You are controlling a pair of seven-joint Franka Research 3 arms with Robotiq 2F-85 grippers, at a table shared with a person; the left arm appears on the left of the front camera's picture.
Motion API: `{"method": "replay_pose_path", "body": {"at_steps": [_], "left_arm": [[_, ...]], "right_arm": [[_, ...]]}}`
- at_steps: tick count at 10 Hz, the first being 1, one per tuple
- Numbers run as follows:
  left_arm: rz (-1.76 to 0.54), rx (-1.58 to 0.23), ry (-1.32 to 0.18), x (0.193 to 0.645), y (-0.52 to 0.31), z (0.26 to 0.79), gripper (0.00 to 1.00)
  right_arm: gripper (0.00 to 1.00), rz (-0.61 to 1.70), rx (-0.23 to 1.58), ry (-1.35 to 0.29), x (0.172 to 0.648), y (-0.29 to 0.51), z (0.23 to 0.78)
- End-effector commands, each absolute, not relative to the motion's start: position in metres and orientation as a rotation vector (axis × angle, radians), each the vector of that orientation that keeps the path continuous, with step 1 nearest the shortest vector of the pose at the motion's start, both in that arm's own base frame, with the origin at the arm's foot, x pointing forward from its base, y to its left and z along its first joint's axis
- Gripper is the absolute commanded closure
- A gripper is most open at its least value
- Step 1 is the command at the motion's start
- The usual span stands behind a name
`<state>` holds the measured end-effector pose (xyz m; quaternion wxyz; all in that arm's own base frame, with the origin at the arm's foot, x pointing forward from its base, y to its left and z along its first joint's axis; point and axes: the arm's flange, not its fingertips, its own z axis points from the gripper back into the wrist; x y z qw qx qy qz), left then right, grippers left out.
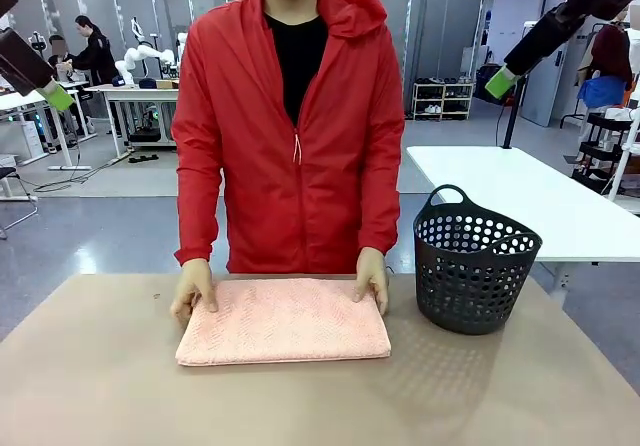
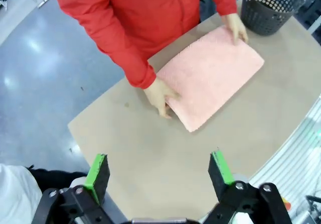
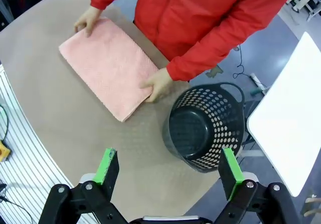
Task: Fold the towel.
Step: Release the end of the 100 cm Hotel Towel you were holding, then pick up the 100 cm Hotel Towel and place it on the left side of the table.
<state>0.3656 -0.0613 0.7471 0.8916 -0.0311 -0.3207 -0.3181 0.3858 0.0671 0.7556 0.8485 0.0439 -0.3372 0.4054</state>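
- front view: towel (image 1: 283, 321) lies folded into a flat rectangle mid-table on the tan table (image 1: 90, 386), toward the person's edge
- person in red jacket (image 1: 290, 136) stands at the far side; a hand (image 1: 193, 288) rests palm-down on the towel's far corner at picture left; second hand (image 1: 372, 278) rests the same way on the far corner at picture right; fingers lie flat, arms straight down
- basket (image 1: 475, 266) stands upright on the table, right of the towel and apart from it; black plastic with round holes and a loop handle; the right wrist view looks down into it and shows its dark solid bottom
- front view: left gripper (image 1: 57, 96) is high at upper left and right gripper (image 1: 500, 83) high at upper right, both well above the table; one green pad of each shows, and their spread is unreadable from this angle
- the wrist views settle it: each gripper's fingers are spread wide with nothing between them; both look down at the towel from well above
- towel is salmon-pink terry; the herringbone weave reads in the front view, softer in the wrist views
- a white table (image 1: 500, 181) stands beyond the basket
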Motion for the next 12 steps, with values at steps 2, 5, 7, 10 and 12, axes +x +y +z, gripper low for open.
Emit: {"method": "replay_pose_path", "body": {"at_steps": [2, 5, 7, 10, 12], "left_arm": [[-0.648, -0.063, -0.659, 0.3653, -0.0571, 0.7489, 0.00], [-0.648, -0.063, -0.659, 0.3653, -0.0571, 0.7489, 0.00], [-0.648, -0.063, -0.659, 0.3653, -0.0571, 0.7489, 0.00], [-0.648, -0.063, -0.659, 0.3653, -0.0571, 0.7489, 0.00], [-0.648, -0.063, -0.659, 0.3653, -0.0571, 0.7489, 0.00]], "right_arm": [[0.00, 0.850, 0.093, -0.714, 0.3841, 0.0640, 0.7573], [0.00, 0.850, 0.093, -0.714, 0.3841, 0.0640, 0.7573], [0.00, 0.850, 0.093, -0.714, 0.3841, 0.0640, 0.7573], [0.00, 0.850, 0.093, -0.714, 0.3841, 0.0640, 0.7573], [0.00, 0.850, 0.093, -0.714, 0.3841, 0.0640, 0.7573]]}}
